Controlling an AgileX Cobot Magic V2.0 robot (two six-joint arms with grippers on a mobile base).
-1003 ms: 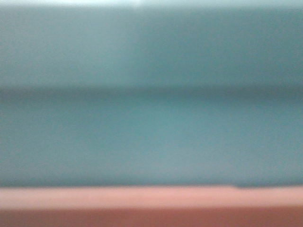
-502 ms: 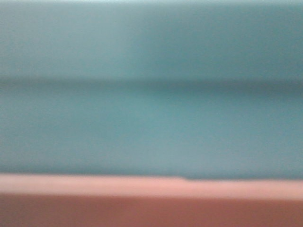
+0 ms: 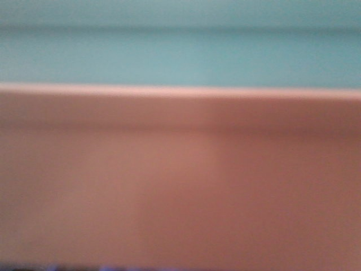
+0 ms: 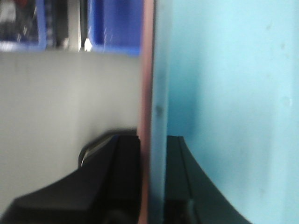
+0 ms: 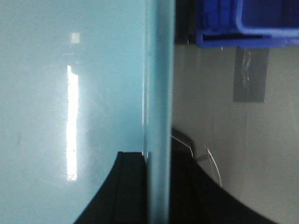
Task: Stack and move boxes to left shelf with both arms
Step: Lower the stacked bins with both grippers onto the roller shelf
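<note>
- Front view: pink box [image 3: 180, 180] now fills most of the frame, where blue box [image 3: 180, 56] did earlier; boundary sits higher.
- Rims run level, left to right.
- Left gripper [image 4: 152, 182] jaws pinch both nested walls; right gripper [image 5: 156, 186] jaws pinch the blue wall.
- Blue bins [image 5: 243, 23] behind.

It looks like a storage or workshop area, though little of the room shows. Dark blue plastic bins [image 4: 114, 25] of the stackable parts kind stand at the far edge of a plain pale grey floor [image 4: 60, 98], with dark framing between them. The right wrist view shows another such bin [image 5: 243, 23] above a grey metal plate [image 5: 251, 74].
</note>
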